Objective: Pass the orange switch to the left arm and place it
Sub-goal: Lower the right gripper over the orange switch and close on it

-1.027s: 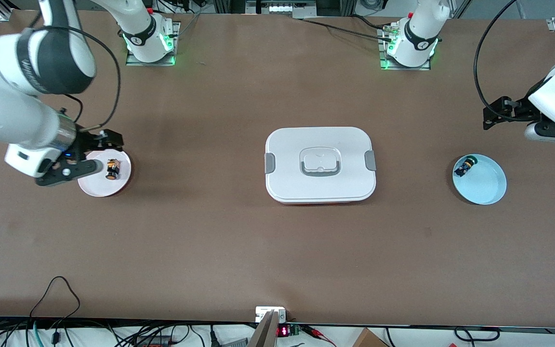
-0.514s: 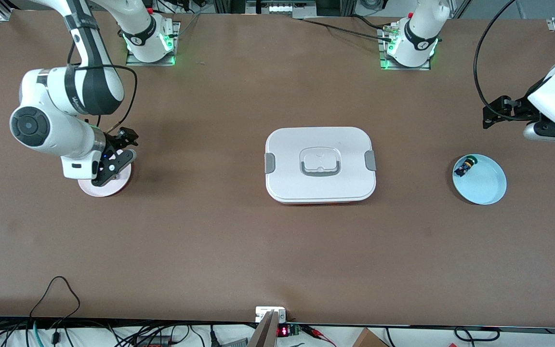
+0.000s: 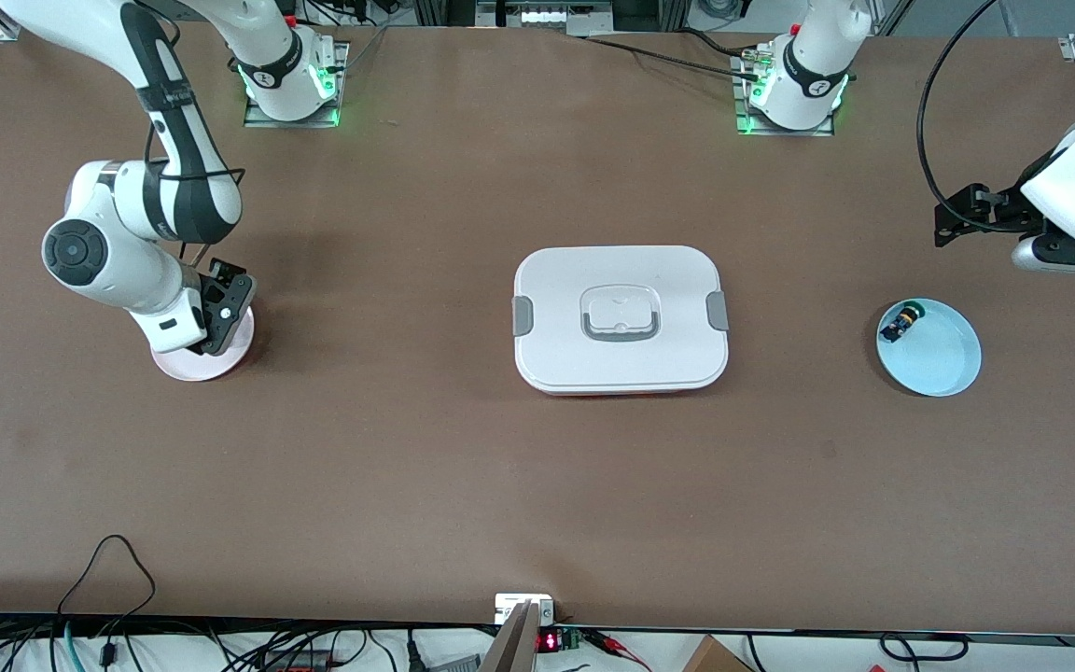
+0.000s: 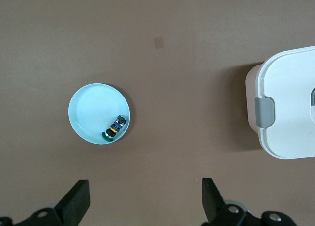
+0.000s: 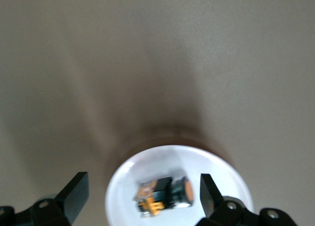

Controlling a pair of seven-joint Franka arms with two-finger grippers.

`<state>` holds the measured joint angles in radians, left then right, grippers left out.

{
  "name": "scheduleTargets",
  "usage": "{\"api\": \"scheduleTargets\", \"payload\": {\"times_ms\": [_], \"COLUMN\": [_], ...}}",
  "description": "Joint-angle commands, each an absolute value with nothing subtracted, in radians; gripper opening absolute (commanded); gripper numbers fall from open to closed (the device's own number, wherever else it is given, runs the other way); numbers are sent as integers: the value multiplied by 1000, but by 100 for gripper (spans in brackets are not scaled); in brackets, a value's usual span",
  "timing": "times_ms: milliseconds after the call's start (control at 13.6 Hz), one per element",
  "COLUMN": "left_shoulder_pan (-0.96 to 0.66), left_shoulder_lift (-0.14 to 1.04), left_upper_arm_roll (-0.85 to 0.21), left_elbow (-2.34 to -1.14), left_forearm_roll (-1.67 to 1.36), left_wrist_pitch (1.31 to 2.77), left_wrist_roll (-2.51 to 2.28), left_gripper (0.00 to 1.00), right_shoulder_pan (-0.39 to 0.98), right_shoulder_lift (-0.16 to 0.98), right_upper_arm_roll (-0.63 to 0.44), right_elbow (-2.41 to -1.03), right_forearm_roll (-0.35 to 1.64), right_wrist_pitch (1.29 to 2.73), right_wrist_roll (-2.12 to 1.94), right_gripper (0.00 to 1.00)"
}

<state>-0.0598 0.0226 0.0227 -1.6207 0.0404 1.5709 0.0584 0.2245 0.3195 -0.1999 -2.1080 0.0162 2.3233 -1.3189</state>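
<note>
The right gripper hangs low over a white plate with a reddish rim at the right arm's end of the bench, its jaws spread wide with nothing between them. In the right wrist view the two black fingers stand on either side of the orange switch, which lies on its side in the plate with its orange cap at one end and orange-and-black body at the other — no finger touches it. From the front camera the switch itself is hidden under the right arm's wrist. The left gripper is up in the air at the left arm's end of the bench, jaws likewise wide apart and empty; this arm waits. Its wrist view looks down on a pale blue plate that holds a small switch with a green cap close to the plate's rim, well apart from the fingers. In the front view that blue plate sits on the bench with the green-capped switch at its edge toward the box. The box — white, with grey side clips and a recessed handle in its lid — stands in the middle of the bench between the two plates, well apart from both.
</note>
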Motion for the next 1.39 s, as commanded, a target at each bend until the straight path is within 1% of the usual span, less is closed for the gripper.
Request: {"api": "scheduleTargets", "payload": {"times_ms": [0, 367, 514, 734, 1320], "left_shoulder_pan": [-60, -58, -57, -57, -55], "left_shoulder_lift": [18, 18, 18, 18, 18], "left_upper_arm_roll": [23, 25, 25, 25, 25], "left_elbow": [-1605, -1605, -1605, -1605, -1605], "left_forearm_roll": [31, 31, 31, 32, 31], "left_wrist_pitch": [1549, 1549, 1549, 1549, 1549], "left_wrist_roll": [48, 48, 48, 46, 48], "left_gripper": [100, 100, 100, 100, 100], "right_shoulder_pan": [189, 132, 106, 75, 101], "right_shoulder_lift": [351, 364, 364, 367, 368], "right_upper_arm_roll": [-193, -192, -192, -190, -186], "right_elbow": [-2106, -2131, -2164, -2186, -2218], "right_forearm_roll": [3, 6, 8, 20, 31], "right_wrist_pitch": [2387, 2422, 2456, 2467, 2511], "right_wrist_roll": [-1530, -1664, -1667, -1660, -1640], "right_gripper": [100, 100, 100, 100, 100]}}
